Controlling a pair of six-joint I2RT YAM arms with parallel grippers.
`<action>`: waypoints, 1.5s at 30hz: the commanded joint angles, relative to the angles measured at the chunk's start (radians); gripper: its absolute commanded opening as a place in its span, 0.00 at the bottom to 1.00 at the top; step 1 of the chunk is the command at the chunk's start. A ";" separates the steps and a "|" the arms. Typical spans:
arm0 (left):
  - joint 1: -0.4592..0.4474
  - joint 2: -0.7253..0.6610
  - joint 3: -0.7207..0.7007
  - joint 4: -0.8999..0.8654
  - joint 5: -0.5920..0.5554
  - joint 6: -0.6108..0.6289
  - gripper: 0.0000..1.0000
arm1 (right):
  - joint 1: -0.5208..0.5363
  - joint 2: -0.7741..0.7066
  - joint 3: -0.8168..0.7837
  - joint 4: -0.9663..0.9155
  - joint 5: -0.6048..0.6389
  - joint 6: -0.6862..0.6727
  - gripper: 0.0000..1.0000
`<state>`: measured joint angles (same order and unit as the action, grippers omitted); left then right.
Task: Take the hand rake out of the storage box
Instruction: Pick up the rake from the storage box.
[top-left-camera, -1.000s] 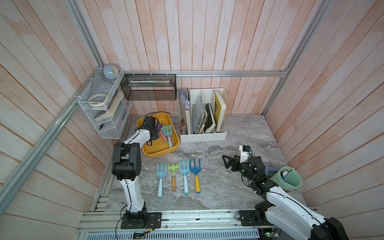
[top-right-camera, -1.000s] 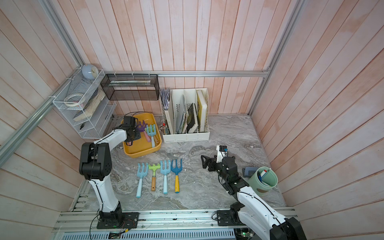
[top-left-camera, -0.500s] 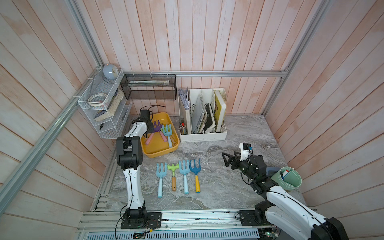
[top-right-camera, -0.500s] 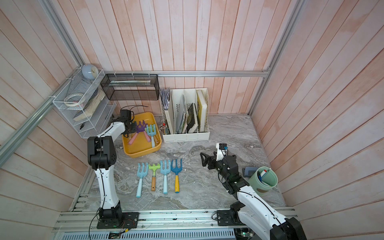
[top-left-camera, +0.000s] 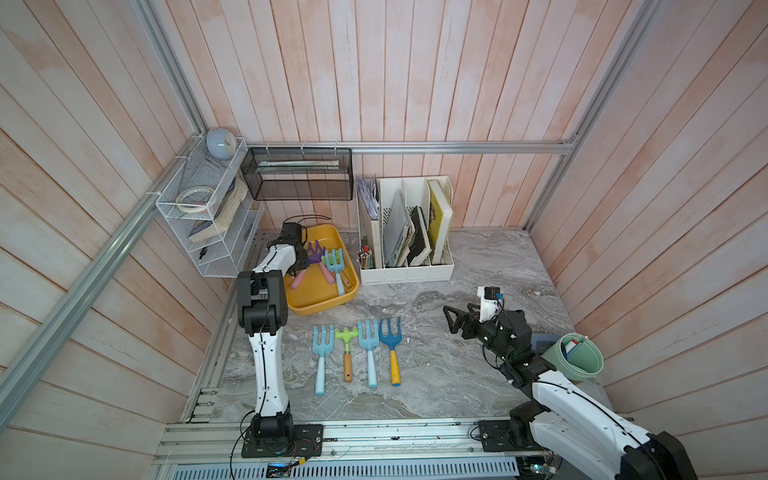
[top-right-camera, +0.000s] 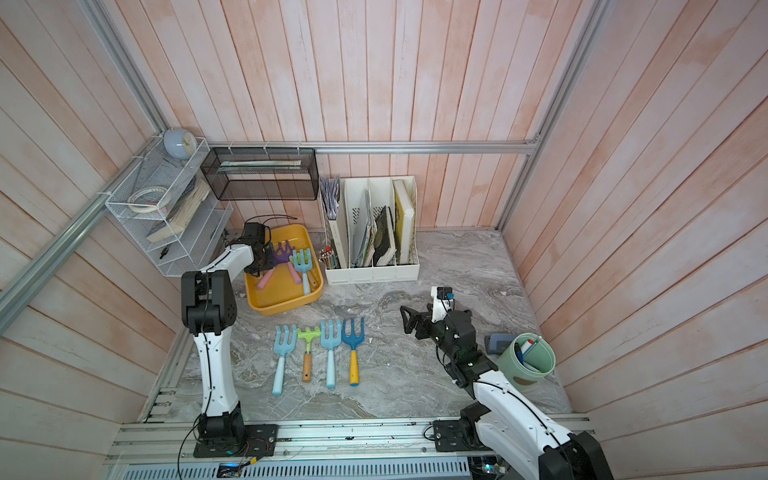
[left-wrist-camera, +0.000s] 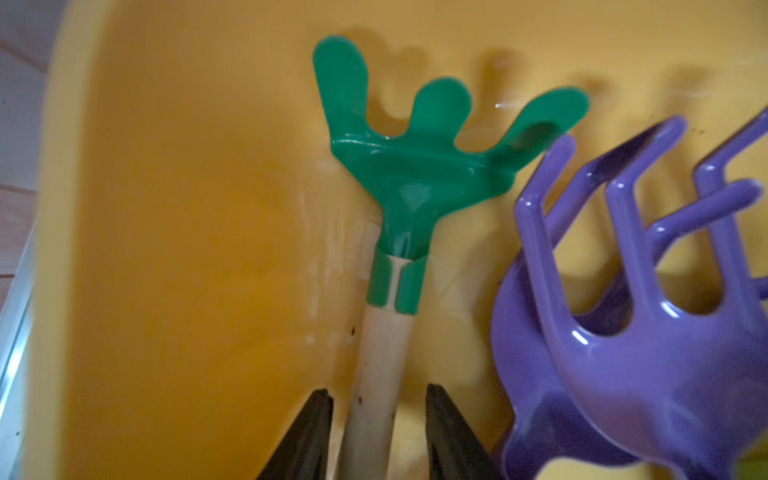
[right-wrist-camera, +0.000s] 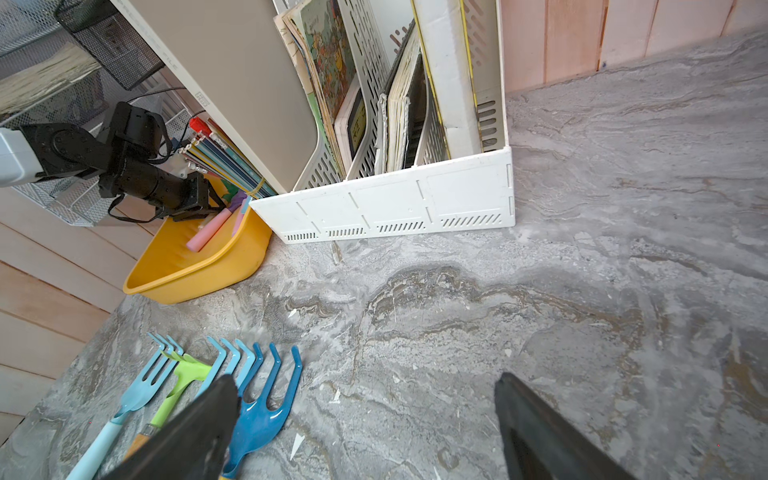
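Observation:
The yellow storage box (top-left-camera: 328, 305) (top-right-camera: 286, 305) sits at the back left of the marble floor. In the left wrist view, a green-headed hand rake (left-wrist-camera: 415, 174) with a pale wooden handle lies in the box's yellow bottom (left-wrist-camera: 187, 249). My left gripper (left-wrist-camera: 378, 395) (top-left-camera: 296, 271) stands narrowly open astride that handle, with a gap showing on each side. A purple rake (left-wrist-camera: 623, 332) (top-left-camera: 314, 252) lies beside it, and a teal one (top-left-camera: 334, 262) further right. In both top views my arm hides the green rake. My right gripper (top-left-camera: 449, 320) (right-wrist-camera: 368, 384) hovers wide open and empty over bare floor.
Several rakes (top-left-camera: 357, 349) lie in a row on the floor in front of the box. A white file organizer (top-left-camera: 405, 270) with a pencil bundle (top-left-camera: 365, 257) stands right of it. A black mesh basket (top-left-camera: 297, 174) and a wire shelf (top-left-camera: 208, 224) hang behind. A green cup (top-left-camera: 577, 361) stands far right.
My left arm has straightened and carried its gripper toward the box's back left corner, and is still moving. The right arm has not moved.

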<state>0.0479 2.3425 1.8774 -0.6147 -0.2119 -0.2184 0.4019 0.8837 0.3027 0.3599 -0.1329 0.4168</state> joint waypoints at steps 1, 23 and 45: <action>0.006 0.026 0.017 -0.010 0.034 -0.022 0.34 | -0.006 0.007 0.026 0.015 0.004 -0.014 0.98; -0.232 -0.763 -0.634 0.149 -0.175 -0.312 0.01 | -0.015 0.027 0.098 -0.082 -0.026 0.071 0.98; -1.259 -0.856 -1.016 0.440 -0.188 -0.847 0.02 | -0.012 -0.230 0.169 -0.511 0.279 0.130 0.98</action>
<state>-1.2037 1.4231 0.8864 -0.3031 -0.4225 -0.9630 0.3908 0.6632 0.4591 -0.0994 0.0937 0.5220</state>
